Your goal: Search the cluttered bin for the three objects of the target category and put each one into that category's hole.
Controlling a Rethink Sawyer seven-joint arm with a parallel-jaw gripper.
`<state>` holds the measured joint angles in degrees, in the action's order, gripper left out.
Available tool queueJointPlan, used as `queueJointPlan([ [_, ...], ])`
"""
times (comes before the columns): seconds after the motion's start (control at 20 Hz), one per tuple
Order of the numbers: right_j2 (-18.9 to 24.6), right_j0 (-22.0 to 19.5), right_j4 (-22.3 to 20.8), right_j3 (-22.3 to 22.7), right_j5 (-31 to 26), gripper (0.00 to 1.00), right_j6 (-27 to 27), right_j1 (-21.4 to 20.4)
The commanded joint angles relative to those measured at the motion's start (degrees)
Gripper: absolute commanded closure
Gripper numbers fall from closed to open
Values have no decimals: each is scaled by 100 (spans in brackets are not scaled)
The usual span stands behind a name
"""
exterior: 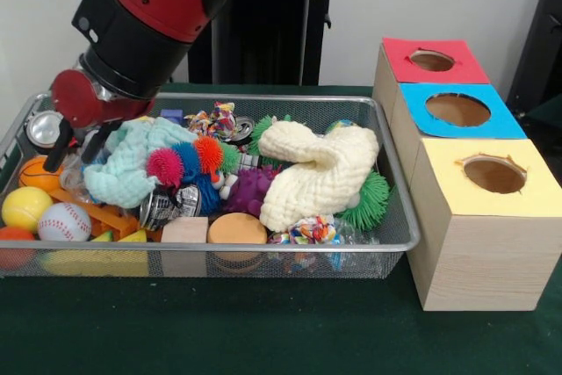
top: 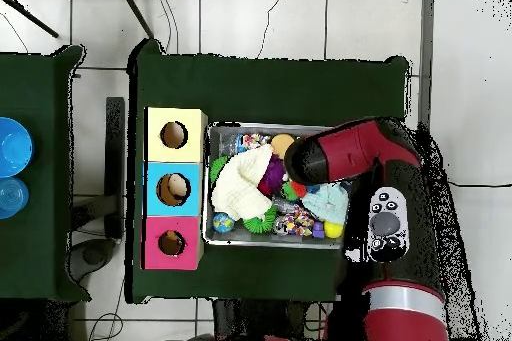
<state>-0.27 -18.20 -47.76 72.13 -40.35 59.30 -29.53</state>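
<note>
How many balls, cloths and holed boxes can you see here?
Balls: more than 4: yellow, baseball, basketball, orange-red, globe, several spiky
Cloths: 2: cream, mint
Boxes: 3: red, blue, yellow
Total: more than 9

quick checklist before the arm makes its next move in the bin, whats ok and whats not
1. Gripper above the wire bin, near the mint cloth: ok.
2. Gripper open or shut: open.
3. Anything held: no.
4. Red hole, blue hole and yellow hole not covered: ok.
5. Blue hole empty: not ok, the overhead view shows something pale inside.
6. Target objects exposed: cannot tell, the cream cloth covers part of the clutter.
</note>
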Motion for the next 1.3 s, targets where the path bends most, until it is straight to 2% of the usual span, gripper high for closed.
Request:
queueJointPlan([
  [0.05, 579, -485, 650, 138, -984, 0, -402, 539],
  [0.2, 746, -697, 958, 175, -1270, 0, -669, 609],
  [0.4, 768, -761, 1026, 122, -1550, 0, -853, 661],
  [0.7, 595, -603, 773, -216, -2022, 0, -788, 883],
  [0.85, 413, -433, 499, -463, -2277, 0, -769, 984],
  [1.0, 343, -416, 406, -585, -2338, 0, -752, 1047],
  [1.3, 313, -435, 230, -1083, -2349, 0, -644, 1635],
])
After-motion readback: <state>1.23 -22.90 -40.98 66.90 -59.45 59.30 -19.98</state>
